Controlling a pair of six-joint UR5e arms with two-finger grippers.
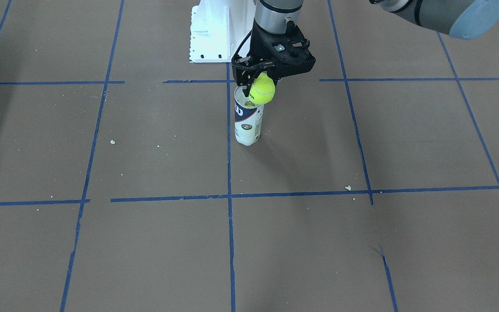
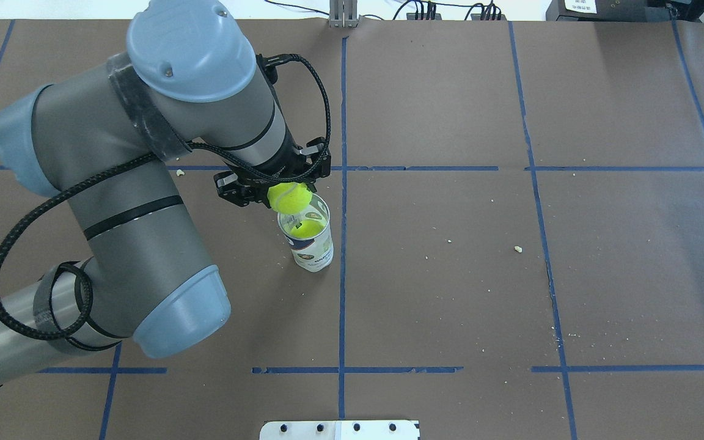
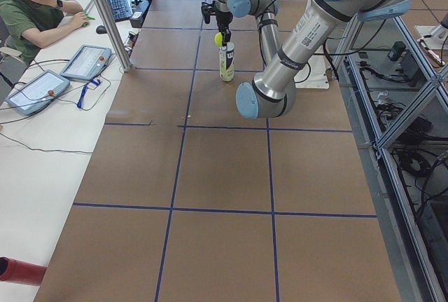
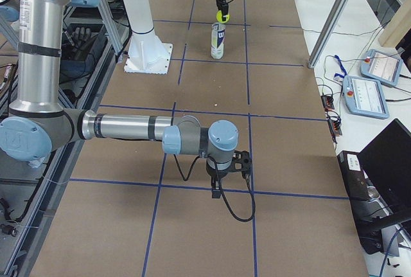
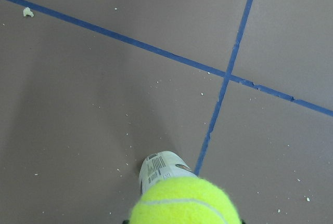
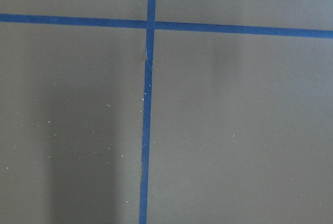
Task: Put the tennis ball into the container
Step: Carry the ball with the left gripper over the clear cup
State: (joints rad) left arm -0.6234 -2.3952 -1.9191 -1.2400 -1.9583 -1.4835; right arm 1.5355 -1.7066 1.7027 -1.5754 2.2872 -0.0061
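My left gripper (image 1: 257, 81) is shut on the yellow-green tennis ball (image 1: 263, 90) and holds it just above the open mouth of the container (image 1: 247, 126). The container is a clear tube with a navy-and-white label, standing upright beside a blue tape line. From overhead the ball (image 2: 289, 197) overlaps the far-left rim of the tube (image 2: 313, 247), and something yellow-green shows inside the tube. The left wrist view has the ball (image 5: 184, 202) at the bottom, with the tube (image 5: 158, 166) above it in the picture. My right gripper (image 4: 220, 187) hangs low over the table, far from the tube. It is open.
A white metal pedestal (image 1: 215, 30) stands behind the tube on the robot's side. Blue tape lines grid the brown table, and small crumbs (image 1: 348, 187) lie scattered. An operator (image 3: 31, 8) sits beyond the far edge with tablets (image 3: 87, 62) on a side desk.
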